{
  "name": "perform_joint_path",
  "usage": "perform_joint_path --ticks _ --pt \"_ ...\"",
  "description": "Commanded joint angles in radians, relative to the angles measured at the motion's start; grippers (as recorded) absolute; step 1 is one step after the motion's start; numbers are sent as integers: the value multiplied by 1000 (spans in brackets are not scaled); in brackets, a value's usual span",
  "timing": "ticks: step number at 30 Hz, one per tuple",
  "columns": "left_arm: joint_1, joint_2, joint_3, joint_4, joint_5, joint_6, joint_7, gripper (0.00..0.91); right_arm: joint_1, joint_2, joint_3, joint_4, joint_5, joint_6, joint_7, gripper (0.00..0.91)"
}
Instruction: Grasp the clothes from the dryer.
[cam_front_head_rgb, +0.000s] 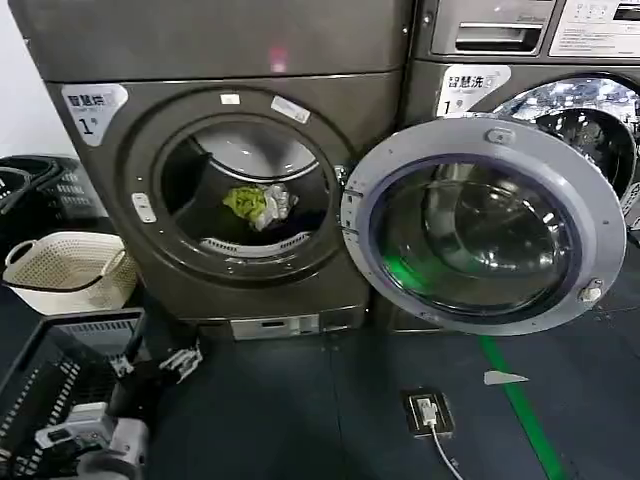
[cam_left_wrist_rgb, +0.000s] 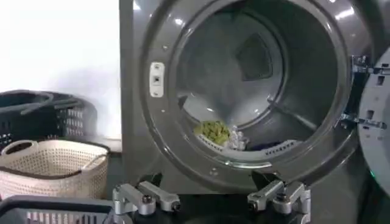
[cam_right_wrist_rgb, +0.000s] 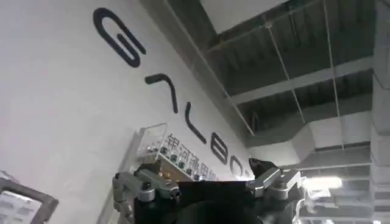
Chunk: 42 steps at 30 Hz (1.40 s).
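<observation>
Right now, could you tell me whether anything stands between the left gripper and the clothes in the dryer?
Nothing visible does. The left gripper is open, low in front of the dryer. The door is swung aside to the right, and the clothes lie at the drum's front lip, past only the porthole rim.

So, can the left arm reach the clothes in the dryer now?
Probably yes. The left gripper is open, low before the dryer; its door is swung aside, and nothing blocks the clothes in the drum.
</observation>
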Motion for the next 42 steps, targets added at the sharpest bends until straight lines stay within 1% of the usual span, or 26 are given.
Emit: perform_joint_path --ticks 1,10,11,12,18,29,31,35,37,38,42 --pt "-1 0 2 2 1 0 1 907 1 0 0 1 0 -1 0 907" --pt "-3 -1 8 10 8 -1 6 907 3 4 -6 0 -3 0 -8 907" --pt "-4 -1 7 10 11 -1 7 907 2 5 -13 -1 -1 19 -10 907" --pt "-5 -1 6 10 11 -1 8 907 2 6 -16 2 -6 22 -18 907" --pt "-3 1 2 2 10 -4 13 907 4 5 -15 2 -2 32 -31 907" --pt "-3 2 11 -8 16 -23 27 907 -10 0 -2 8 31 45 -33 907" --pt "-3 3 13 -8 17 -25 29 907 -15 0 -1 7 35 68 -36 907" --pt "-3 6 16 -9 18 -27 29 907 -24 2 10 11 38 68 -37 907" --pt "-4 9 18 -4 56 -31 29 907 -28 2 14 12 40 68 -38 907" --pt "-3 10 19 0 102 -54 38 907 -30 3 15 13 41 68 -38 907" --pt "-3 6 25 2 92 -50 38 907 -32 6 16 15 40 70 -38 907"
